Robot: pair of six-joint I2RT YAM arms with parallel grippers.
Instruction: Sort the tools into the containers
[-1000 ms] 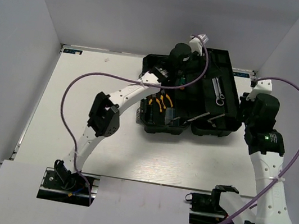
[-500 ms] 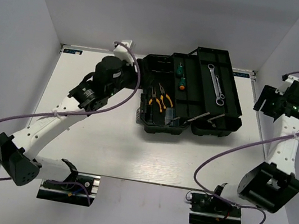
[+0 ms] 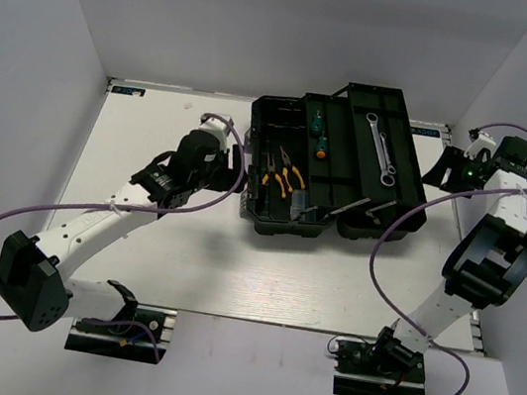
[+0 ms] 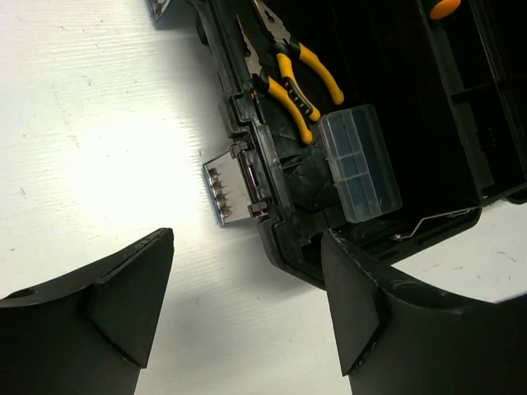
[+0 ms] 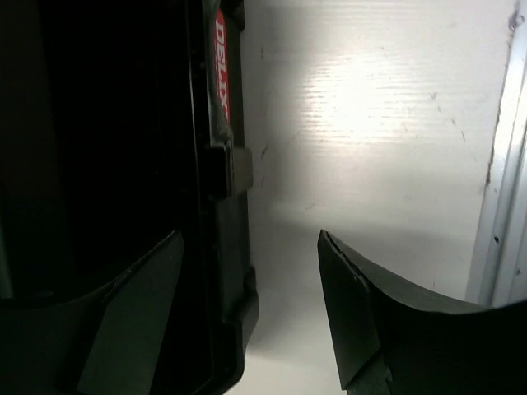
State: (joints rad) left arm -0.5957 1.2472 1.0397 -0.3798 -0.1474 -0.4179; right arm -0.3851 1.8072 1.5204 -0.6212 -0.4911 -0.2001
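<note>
Left gripper (image 4: pixel 247 247) is pictured spread wide and empty at the 9 o'clock side of the black toolbox (image 3: pixel 270 221), beside its metal latch (image 4: pixel 228 189). The toolbox is set toward 1 o'clock on the white table (image 3: pixel 261 277). Two yellow-handled pliers (image 3: pixel 284 174) are laid in its left tray, with long axes running from about 11 to 5 o'clock and noses toward the far wall. Next to the right, two green-handled screwdrivers (image 3: pixel 316 134) are lined up near 12 to 6 o'clock. Further right, two silver wrenches (image 3: pixel 379 151) are laid side by side, also from 11 to 5 o'clock. At the box's 3 o'clock side, by the red label (image 5: pixel 221 62), the right gripper (image 5: pixel 249 239) is likewise opened, with nothing held. No tool is seen on the table, so the sorting is judged finished. Both arms are moving in to the sides of the box.
</note>
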